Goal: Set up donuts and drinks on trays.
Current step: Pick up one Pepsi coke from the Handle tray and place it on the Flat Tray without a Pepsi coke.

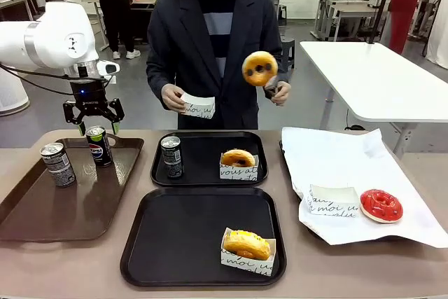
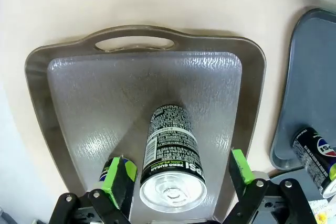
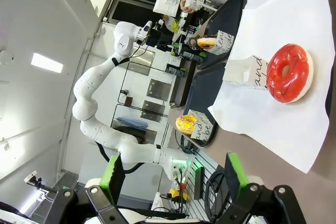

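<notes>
Now the left claw (image 1: pixel 98 129) hangs spread wide, one finger on each side of the Pepsi can (image 1: pixel 99 146), which stands upright on the brown tray (image 1: pixel 42 208). It should go lower, stay centred, squeeze gently, then lift straight up, missing the other can (image 1: pixel 57 164).

Two slim silver-topped cans (image 1: pixel 57 164) (image 1: pixel 99 145) are standing on the brown glossy tray (image 1: pixel 63 211) at left. Right of it, two black square plastic trays (image 1: pixel 206 146) (image 1: pixel 175 236) are lying one behind the other, each carrying a white-boxed ring donut (image 1: pixel 239 164) (image 1: pixel 247 250).
</notes>
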Motion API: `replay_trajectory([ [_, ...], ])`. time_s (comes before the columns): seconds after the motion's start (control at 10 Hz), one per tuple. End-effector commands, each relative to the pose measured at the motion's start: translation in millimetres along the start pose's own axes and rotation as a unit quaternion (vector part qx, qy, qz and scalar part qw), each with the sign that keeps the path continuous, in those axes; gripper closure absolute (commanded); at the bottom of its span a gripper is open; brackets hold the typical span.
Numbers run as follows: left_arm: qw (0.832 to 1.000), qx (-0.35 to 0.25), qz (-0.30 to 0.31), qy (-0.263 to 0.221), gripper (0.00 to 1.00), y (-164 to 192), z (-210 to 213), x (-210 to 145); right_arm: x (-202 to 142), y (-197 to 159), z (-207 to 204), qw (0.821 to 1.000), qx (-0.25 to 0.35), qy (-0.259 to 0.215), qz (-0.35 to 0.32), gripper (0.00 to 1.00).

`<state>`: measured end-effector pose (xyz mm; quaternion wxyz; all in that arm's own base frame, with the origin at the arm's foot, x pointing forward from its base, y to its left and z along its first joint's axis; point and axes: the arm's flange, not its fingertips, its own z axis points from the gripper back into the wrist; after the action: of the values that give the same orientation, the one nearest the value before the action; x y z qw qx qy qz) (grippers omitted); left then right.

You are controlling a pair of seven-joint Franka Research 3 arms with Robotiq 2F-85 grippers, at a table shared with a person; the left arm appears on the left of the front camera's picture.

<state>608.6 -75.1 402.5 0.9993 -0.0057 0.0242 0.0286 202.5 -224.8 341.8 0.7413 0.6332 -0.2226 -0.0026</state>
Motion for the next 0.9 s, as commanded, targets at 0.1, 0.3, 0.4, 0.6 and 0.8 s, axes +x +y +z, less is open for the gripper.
replay_trajectory([
  [0.1,1.000,0.004,-0.016,-0.007,0.00,-3.9,-7.7,-10.9,-1.8,0.8,-0.4,1.000,0.005,-0.001,0.007,0.00],
  [0.3,1.000,0.002,-0.015,-0.014,0.00,-7.2,-13.8,-21.2,-1.8,0.8,-0.4,1.000,0.005,-0.001,0.007,0.00],
  [0.4,1.000,0.006,-0.010,-0.018,0.00,-7.4,-18.4,-24.9,-1.8,0.8,-0.4,1.000,0.005,-0.001,0.007,0.00],
  [0.6,1.000,0.008,-0.006,-0.023,0.00,-4.7,-21.9,-28.1,-1.8,0.8,-0.4,1.000,0.005,-0.001,0.007,0.00],
  [0.8,0.999,0.013,0.002,-0.030,0.00,-2.7,-24.9,-26.8,-1.8,0.8,-0.4,1.000,0.005,-0.001,0.007,0.00],
])
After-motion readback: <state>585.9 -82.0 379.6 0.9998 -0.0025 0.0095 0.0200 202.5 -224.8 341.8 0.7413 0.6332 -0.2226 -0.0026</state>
